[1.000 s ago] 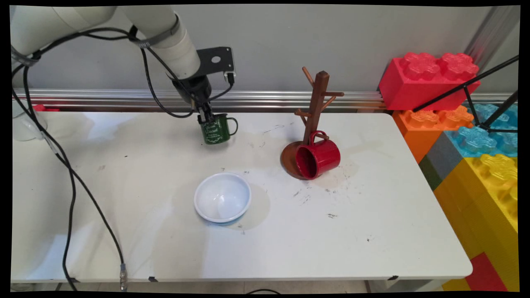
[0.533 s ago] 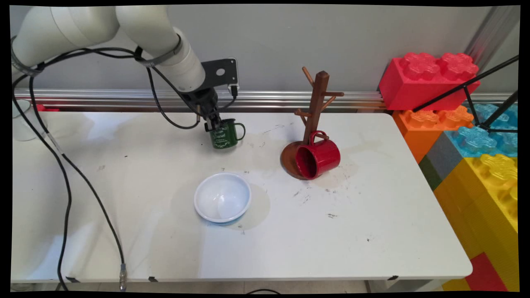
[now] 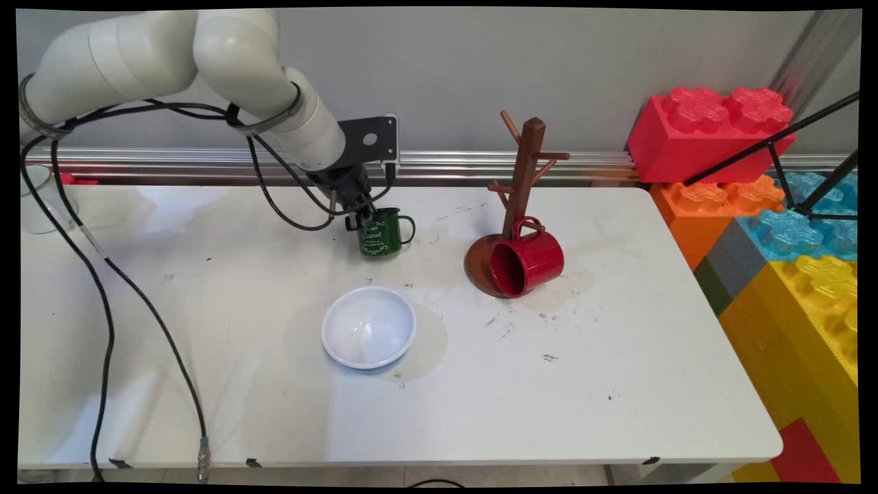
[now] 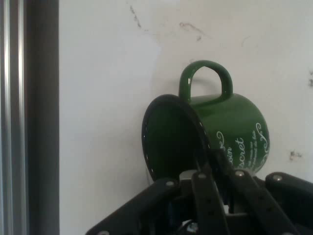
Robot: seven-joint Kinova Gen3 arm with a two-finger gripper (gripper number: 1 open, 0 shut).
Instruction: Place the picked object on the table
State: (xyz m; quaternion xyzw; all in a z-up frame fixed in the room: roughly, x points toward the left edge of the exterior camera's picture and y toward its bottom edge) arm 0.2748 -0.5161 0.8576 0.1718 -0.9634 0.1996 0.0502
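My gripper [image 3: 362, 218] is shut on the rim of a green mug [image 3: 384, 234] with white lettering, holding it just above the table's far middle. In the hand view the green mug [image 4: 230, 132] shows its dark inside and its handle, with my gripper [image 4: 208, 161] pinching the rim, one finger inside and one outside. To the right stands a brown wooden mug tree [image 3: 523, 185]. A red mug [image 3: 528, 263] hangs sideways over the tree's round base, its handle hooked on a low peg. A white bowl [image 3: 369, 328] sits nearer the front.
Large toy bricks, red [image 3: 706, 130], orange, blue and yellow, are stacked beyond the table's right edge. A metal rail [image 3: 206, 165] runs along the wall behind the table. Black cables [image 3: 110, 288] hang over the left side. A clear cup [image 3: 34, 199] stands at far left.
The arm has carried the green mug to the right and slightly nearer, towards the mug tree. The bowl, the red mug and the tree have not moved.
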